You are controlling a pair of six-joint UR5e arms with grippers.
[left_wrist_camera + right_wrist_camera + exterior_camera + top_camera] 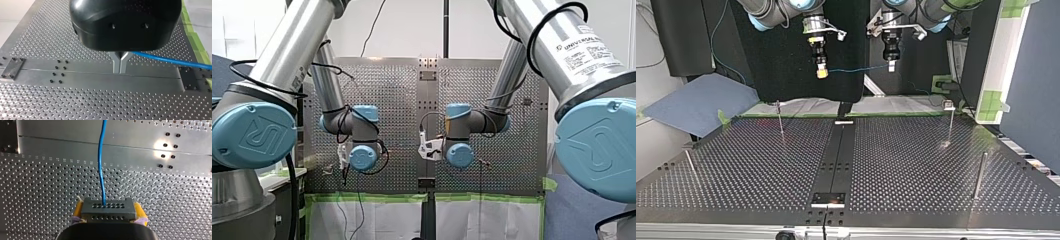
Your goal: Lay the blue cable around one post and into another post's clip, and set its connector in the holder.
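The blue cable (101,165) is held off the worktop (916,165) at both ends and touches none of the posts. Its connector (108,212), a dark grey block with rows of small holes, is pinched by the right tool (108,207) between the yellow pads (78,210), one pad pressed against each side of the block. The cable leaves the middle of the block's face and runs straight ahead of the tool, above the perforated plate and the smooth centre strip (75,146).

The left tool (120,70) is pressed together on the cable: its two metal fingers (117,62) meet at their tips, and the blue line comes out from between them just below the black housing and passes off to one side over the plate.

In the top view both tools are seen hanging well above the worktop, side by side and near each other, with the cable stretched between them in a nearly level line (only a slight sag is seen). Four thin posts stand upright on the worktop below: one far post (780,118) at the view's left, one far post (950,122) at its right with a small pale head, and two nearer ones (980,175) at the outer edges.
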